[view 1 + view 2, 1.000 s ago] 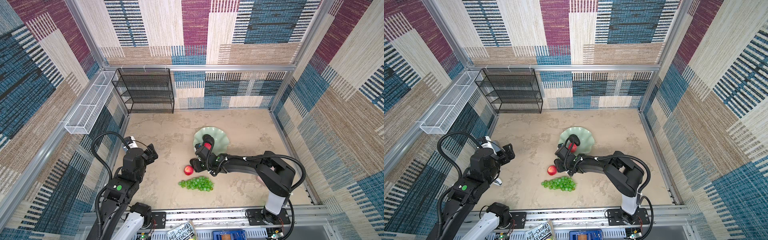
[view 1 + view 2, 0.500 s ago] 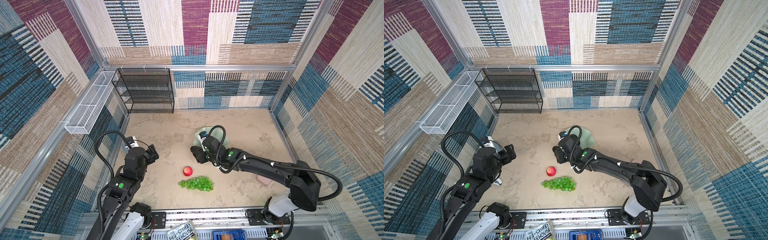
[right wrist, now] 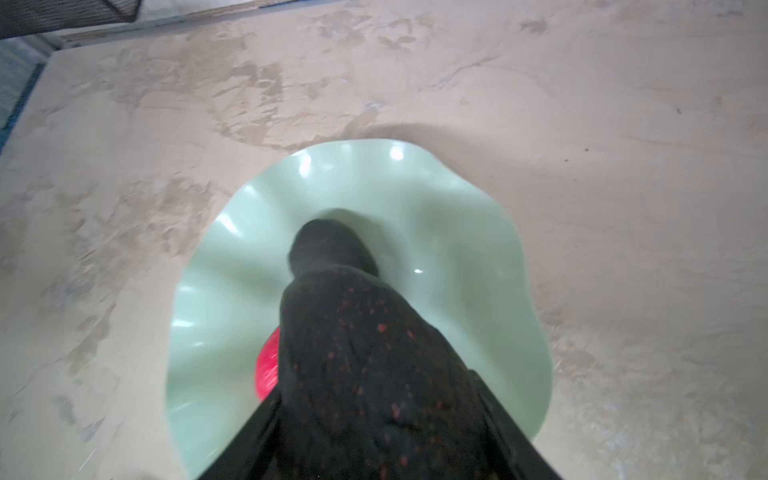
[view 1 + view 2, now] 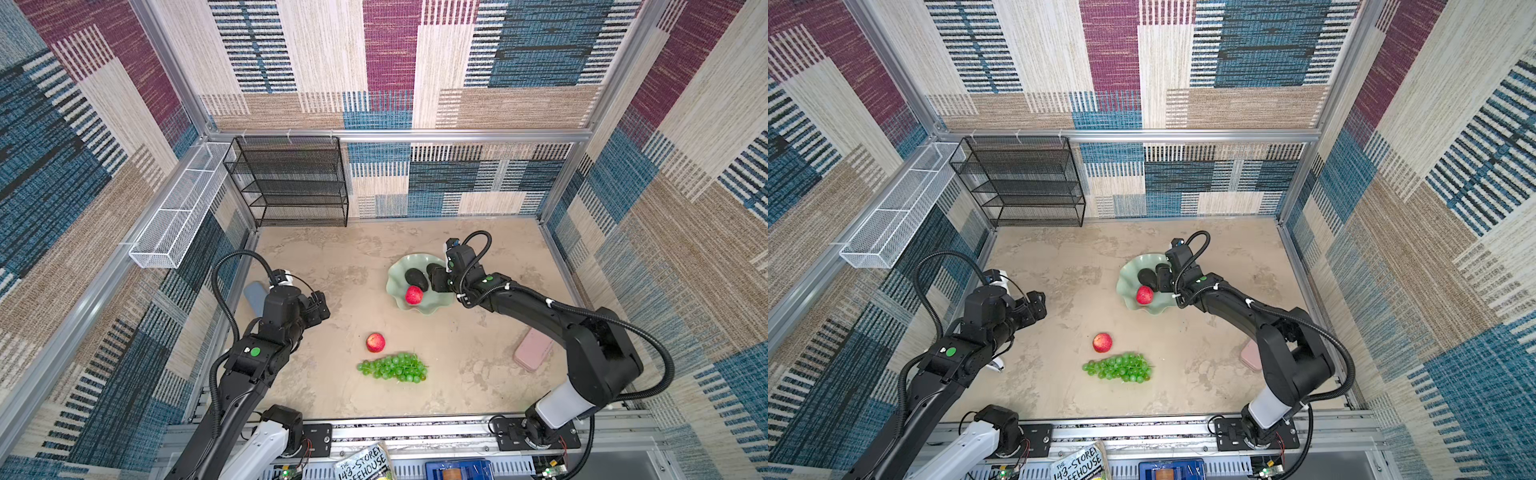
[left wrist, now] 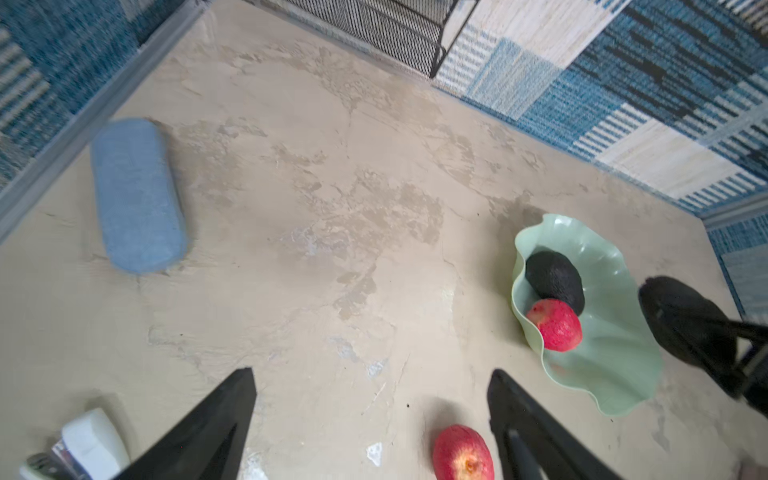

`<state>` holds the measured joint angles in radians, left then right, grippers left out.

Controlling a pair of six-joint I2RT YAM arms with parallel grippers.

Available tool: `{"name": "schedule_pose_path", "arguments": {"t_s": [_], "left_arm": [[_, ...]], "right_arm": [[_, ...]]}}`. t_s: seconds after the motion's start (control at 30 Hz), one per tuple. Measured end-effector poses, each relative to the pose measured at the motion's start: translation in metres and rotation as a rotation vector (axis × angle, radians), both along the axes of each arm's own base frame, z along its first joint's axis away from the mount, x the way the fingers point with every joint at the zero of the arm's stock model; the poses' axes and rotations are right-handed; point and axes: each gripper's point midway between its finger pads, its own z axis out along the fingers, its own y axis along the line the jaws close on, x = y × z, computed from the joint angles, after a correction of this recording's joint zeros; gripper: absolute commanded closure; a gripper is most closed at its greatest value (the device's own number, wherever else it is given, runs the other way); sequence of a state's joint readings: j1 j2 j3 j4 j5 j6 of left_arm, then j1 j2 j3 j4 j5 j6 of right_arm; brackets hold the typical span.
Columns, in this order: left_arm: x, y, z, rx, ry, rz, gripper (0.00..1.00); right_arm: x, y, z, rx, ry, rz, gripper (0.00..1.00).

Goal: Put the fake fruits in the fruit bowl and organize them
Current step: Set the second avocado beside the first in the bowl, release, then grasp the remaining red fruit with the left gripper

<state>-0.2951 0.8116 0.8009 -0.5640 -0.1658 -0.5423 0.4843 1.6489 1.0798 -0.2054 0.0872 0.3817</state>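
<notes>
Top views both show a mottled beige, stone-look tabletop (image 4: pixel 332 257) boxed in by woven patchwork walls (image 4: pixel 415 62) of blue, maroon and tan. Far left, a white wire-mesh trough (image 4: pixel 178 216) hangs on the wall, with a black mesh shelf rack (image 4: pixel 291 183) at the back. A blue-grey oblong fabric case (image 4: pixel 254 296) lies by the left edge. Just right of it the left gripper (image 4: pixel 322 305) hovers with jaws spread wide and empty.

Toward the middle, a small red apple (image 4: pixel 375 342) sits on the table beside a bunch of glossy green grapes (image 4: pixel 392 368). Further right, the pale mint-green ruffled bowl (image 4: pixel 430 306) holds a dark egg-shaped avocado (image 4: pixel 416 278) touching a second red apple (image 4: pixel 414 295). Over the bowl, the right gripper (image 4: pixel 435 279) clamps another dark avocado (image 3: pixel 365 353). A pink oblong case (image 4: pixel 534 349) lies near the right wall.
</notes>
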Motion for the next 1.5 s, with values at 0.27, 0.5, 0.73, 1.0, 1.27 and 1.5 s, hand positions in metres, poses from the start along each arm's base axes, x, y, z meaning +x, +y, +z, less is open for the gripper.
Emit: {"name": "schedule_pose_path", "arguments": {"t_s": [0.27, 0.5, 0.73, 1.0, 1.27, 1.5], "left_arm": [[0.000, -0.035, -0.030, -0.067, 0.130, -0.175, 0.13], [-0.009, -0.052, -0.048, -0.117, 0.202, -0.256, 0.14], [-0.016, -0.065, -0.065, -0.164, 0.277, -0.315, 0.15], [-0.024, -0.083, -0.083, -0.195, 0.361, -0.382, 0.16], [-0.027, -0.122, -0.101, -0.159, 0.447, -0.499, 0.17], [-0.030, -0.147, -0.130, -0.089, 0.547, -0.553, 0.18]], "right_arm": [[0.038, 0.014, -0.030, 0.031, 0.027, -0.019, 0.48], [0.051, 0.019, -0.044, 0.054, 0.047, -0.048, 0.38], [0.053, 0.020, -0.048, 0.071, 0.061, -0.066, 0.24], [0.058, 0.023, 0.018, 0.135, -0.050, -0.066, 0.15], [0.032, 0.002, 0.114, 0.180, -0.247, -0.065, 0.02], [-0.006, -0.020, 0.136, 0.195, -0.305, -0.077, 0.01]]}}
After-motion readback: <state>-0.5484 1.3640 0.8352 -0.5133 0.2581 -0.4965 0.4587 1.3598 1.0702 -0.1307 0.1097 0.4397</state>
